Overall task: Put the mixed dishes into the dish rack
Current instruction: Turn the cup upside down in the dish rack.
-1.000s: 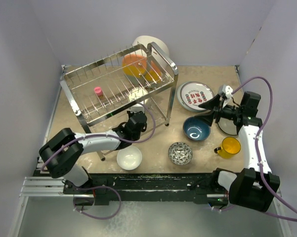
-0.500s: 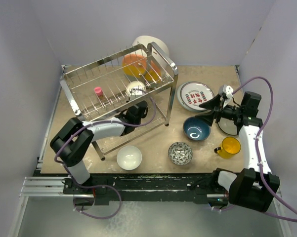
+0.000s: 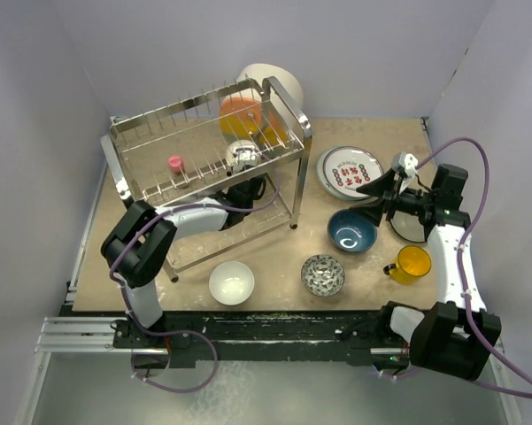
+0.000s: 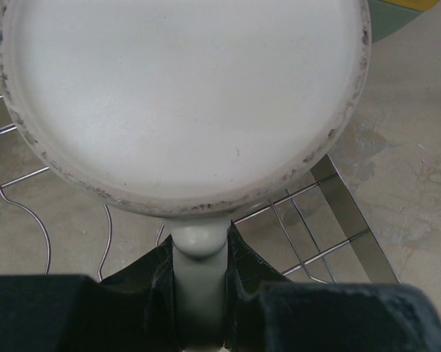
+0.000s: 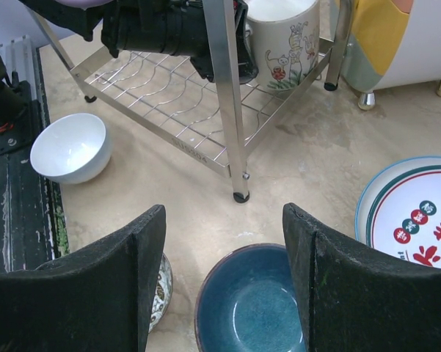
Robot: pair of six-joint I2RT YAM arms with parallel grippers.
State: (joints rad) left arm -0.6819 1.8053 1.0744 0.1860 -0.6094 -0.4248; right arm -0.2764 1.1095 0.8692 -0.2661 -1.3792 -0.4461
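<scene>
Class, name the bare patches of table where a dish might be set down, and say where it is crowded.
Bare tabletop lies between the white bowl, the small patterned bowl and the dish rack. Crowded: right side, where blue bowl, red-lettered plate and yellow cup cluster.

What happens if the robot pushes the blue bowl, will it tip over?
Probably not: the blue bowl sits upright, low and wide, so it should slide on the smooth table. Its glossy glaze looks slippery, so a pinch on the rim might slip. It looks ceramic, so likely stiff and breakable.
</scene>
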